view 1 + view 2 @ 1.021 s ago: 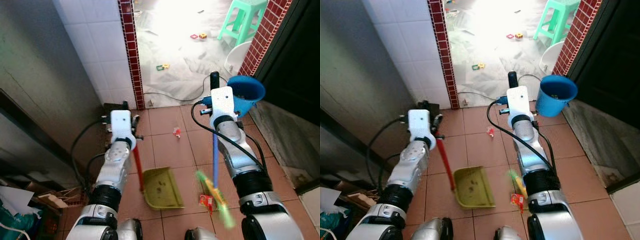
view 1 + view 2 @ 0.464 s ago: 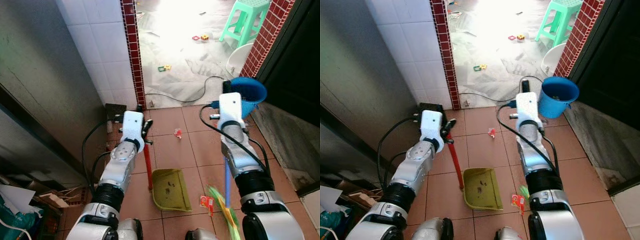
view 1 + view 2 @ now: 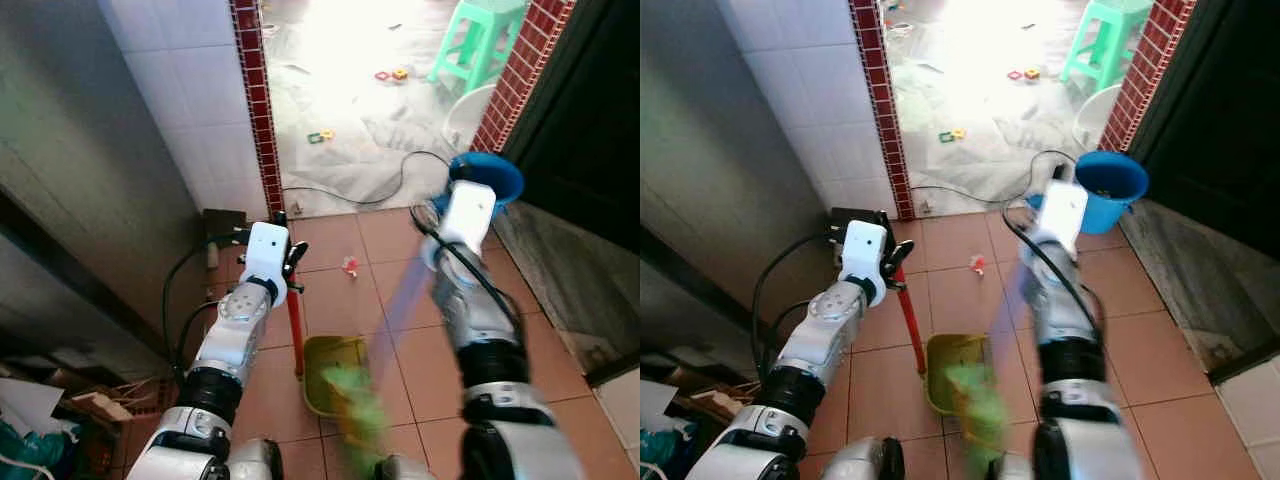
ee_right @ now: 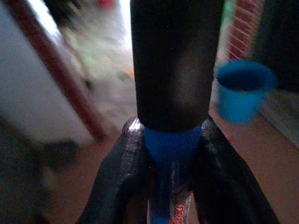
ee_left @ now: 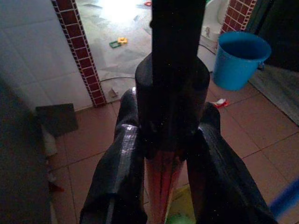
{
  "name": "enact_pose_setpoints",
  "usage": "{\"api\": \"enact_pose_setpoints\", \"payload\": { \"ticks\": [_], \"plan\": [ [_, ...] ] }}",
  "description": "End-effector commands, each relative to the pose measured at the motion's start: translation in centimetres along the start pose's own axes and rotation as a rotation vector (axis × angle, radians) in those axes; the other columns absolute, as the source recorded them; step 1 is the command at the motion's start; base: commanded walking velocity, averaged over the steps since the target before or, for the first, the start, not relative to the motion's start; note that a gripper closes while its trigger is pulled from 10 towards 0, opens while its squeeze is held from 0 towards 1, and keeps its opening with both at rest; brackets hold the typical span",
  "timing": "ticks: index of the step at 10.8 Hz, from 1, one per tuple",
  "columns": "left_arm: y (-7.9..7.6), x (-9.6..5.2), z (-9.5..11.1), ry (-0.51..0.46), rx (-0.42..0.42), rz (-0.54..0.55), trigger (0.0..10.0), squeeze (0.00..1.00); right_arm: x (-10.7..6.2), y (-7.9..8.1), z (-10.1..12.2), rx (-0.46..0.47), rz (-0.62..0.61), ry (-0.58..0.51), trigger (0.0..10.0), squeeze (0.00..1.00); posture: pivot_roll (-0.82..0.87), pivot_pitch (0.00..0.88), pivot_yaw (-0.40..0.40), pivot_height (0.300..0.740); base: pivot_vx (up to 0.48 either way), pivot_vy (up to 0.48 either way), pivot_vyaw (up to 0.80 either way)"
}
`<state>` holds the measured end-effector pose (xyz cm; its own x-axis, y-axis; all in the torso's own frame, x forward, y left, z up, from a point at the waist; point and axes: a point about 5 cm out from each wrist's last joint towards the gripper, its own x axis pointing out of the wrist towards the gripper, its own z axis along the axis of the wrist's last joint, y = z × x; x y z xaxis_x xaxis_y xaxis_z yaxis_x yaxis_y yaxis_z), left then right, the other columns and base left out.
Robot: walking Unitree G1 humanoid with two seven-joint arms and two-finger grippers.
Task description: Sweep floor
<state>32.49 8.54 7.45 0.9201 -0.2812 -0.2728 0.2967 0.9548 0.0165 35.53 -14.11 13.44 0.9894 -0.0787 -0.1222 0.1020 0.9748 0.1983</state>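
My left gripper [image 3: 291,283] is shut on the red upright handle [image 5: 161,186] of a yellow-green dustpan [image 3: 326,352], which rests on the brown tiles. My right gripper [image 4: 173,140] is shut on the blue broom handle [image 4: 170,203]. That handle [image 3: 405,290] slants down to the left as a motion blur. The green bristles [image 3: 352,408] are smeared over the dustpan's mouth. A small red scrap of litter [image 3: 350,266] lies on the tiles beyond the dustpan.
A blue bucket [image 3: 497,176] stands right of my right arm by a brick pillar. A red-brick and white-tiled wall corner [image 3: 255,110] is at left. A cable [image 3: 370,195], scattered toys [image 3: 320,136] and a green stool [image 3: 470,40] lie on the bright floor beyond.
My right arm has swung the broom leftwards: the bristles went from right of the dustpan to over it. The red wrapper that lay beside them is hidden in the blur. My left gripper stays put.
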Motion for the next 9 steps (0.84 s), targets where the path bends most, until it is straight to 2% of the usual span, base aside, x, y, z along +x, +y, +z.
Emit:
{"api": "enact_pose_setpoints", "payload": {
  "ticks": [1, 2, 3, 4, 5, 6, 7, 8, 9],
  "plan": [
    [0.0, -0.6, -3.2, 0.154, 0.022, -0.004, 10.0, 0.00, -0.1, 2.2, 3.4, 0.114, 0.119, -0.147, 10.0, 0.00, -0.02, 0.063, 0.044, 0.740, 0.000, 0.000, 0.00],
    [0.2, -0.7, -3.1, 0.145, 0.026, 0.013, 10.0, 0.00, -0.3, 2.7, 4.1, 0.121, 0.158, -0.183, 10.0, 0.00, -0.02, 0.063, 0.044, 0.740, 0.000, 0.000, 0.00],
    [0.7, -0.8, -2.9, 0.135, 0.043, 0.074, 10.0, 0.00, -0.5, 3.1, 4.5, 0.080, 0.197, -0.218, 10.0, 0.00, -0.02, 0.059, 0.042, 0.740, 0.000, 0.000, 0.00],
    [1.4, -1.1, -2.5, 0.089, -0.014, 0.110, 10.0, 0.00, -0.8, 3.5, 4.7, 0.009, 0.245, -0.242, 10.0, 0.00, -0.02, 0.055, 0.037, 0.740, 0.000, 0.000, 0.00],
    [2.3, -1.3, -2.2, 0.051, 0.006, 0.189, 10.0, 0.00, -1.0, 3.5, 4.5, -0.045, 0.257, -0.254, 10.0, 0.00, -0.02, 0.050, 0.034, 0.740, 0.000, 0.000, 0.00],
    [3.4, -1.7, -1.9, 0.005, 0.053, 0.300, 10.0, 0.00, -1.3, 3.5, 4.7, -0.138, 0.283, -0.297, 10.0, 0.00, -0.02, 0.046, 0.030, 0.740, 0.000, 0.000, 0.00],
    [3.8, -2.2, -1.7, -0.043, 0.014, 0.373, 10.0, 0.00, -1.5, 3.5, 4.9, -0.242, 0.310, -0.346, 10.0, 0.00, -0.02, 0.042, 0.024, 0.740, 0.000, 0.000, 0.00],
    [3.7, -2.3, -1.6, -0.060, -0.009, 0.373, 10.0, 0.00, -1.6, 3.3, 5.0, -0.322, 0.312, -0.380, 10.0, 0.00, -0.02, 0.041, 0.021, 0.740, 0.000, 0.000, 0.00],
    [3.7, -2.3, -1.4, -0.075, -0.005, 0.372, 10.0, 0.00, -1.6, 3.1, 4.9, -0.353, 0.313, -0.389, 10.0, 0.00, -0.02, 0.039, 0.020, 0.740, 0.000, 0.000, 0.80]
  ]
}}
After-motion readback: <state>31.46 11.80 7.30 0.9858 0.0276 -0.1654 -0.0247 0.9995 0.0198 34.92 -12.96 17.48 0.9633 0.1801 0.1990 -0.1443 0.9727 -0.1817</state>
